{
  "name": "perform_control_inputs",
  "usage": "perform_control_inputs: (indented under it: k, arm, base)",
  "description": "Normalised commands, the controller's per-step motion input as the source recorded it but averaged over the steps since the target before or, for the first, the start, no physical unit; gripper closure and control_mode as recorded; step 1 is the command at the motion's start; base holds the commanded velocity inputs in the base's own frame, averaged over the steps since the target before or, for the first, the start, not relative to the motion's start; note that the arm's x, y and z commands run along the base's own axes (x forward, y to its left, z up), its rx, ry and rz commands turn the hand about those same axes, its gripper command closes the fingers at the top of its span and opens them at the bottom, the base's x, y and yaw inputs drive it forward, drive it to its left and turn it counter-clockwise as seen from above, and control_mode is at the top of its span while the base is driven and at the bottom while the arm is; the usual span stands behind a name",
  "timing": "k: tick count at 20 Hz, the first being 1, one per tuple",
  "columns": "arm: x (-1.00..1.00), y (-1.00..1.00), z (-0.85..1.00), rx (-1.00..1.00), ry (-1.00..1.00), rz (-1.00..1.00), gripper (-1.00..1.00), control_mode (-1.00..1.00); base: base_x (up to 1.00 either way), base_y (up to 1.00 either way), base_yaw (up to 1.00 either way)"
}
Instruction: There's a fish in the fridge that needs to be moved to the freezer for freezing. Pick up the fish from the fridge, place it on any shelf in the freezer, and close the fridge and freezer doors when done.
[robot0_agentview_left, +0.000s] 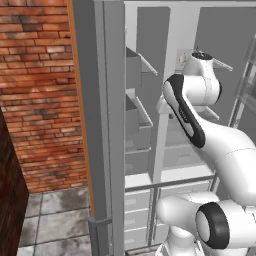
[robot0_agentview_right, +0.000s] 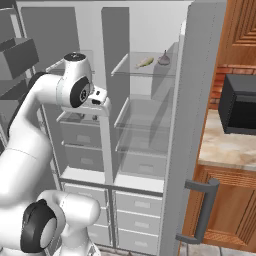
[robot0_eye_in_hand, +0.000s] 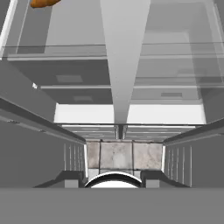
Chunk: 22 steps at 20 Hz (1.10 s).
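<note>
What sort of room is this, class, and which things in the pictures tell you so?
Most likely a kitchen: an open side-by-side fridge with glass shelves and drawers, a stone counter on wooden cabinets, and a dark microwave-like box standing on it.

Right base view: fridge (robot0_agentview_right: 145, 130) fills frame centre, freezer (robot0_agentview_right: 75, 135) directly to its left, a vertical divider between them. Fridge door (robot0_agentview_right: 192, 125) stands open at centre right, handle at lower right. On the upper glass shelf (robot0_agentview_right: 145, 72), upper centre, the fish (robot0_agentview_right: 145, 62) lies left of a small round-bodied item (robot0_agentview_right: 163, 59). Microwave (robot0_agentview_right: 239, 105) sits on the tabletop (robot0_agentview_right: 227, 150) at right edge. Left base view: freezer door (robot0_agentview_left: 102, 125) open at centre left, brick wall (robot0_agentview_left: 40, 90) left of it. The hand (robot0_agentview_right: 100, 97) sits at upper right, before the divider.
</note>
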Motion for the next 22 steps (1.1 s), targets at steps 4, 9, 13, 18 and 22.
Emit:
perform_control_inputs:
  k: [4, 9, 13, 18, 22]
  arm:
    - [-0.26, 0.0, 0.02, 0.0, -0.05, 0.0, -1.0, -1.0]
    - [-0.35, -0.06, 0.43, 0.0, -0.15, 0.0, -1.0, -1.0]
    - [-0.07, -0.13, 0.56, 0.0, -0.14, -0.05, -1.0, -1.0]
    - [0.0, -0.22, 0.57, 0.0, -0.2, -0.08, -1.0, -1.0]
    - [0.0, -0.47, 0.37, 0.0, -0.11, -0.15, -1.0, -1.0]
  base:
    - [0.0, 0.0, 0.0]
    - [0.0, 0.0, 0.0]
    - [0.0, 0.0, 0.0]
    - [0.0, 0.0, 0.0]
    - [0.0, 0.0, 0.0]
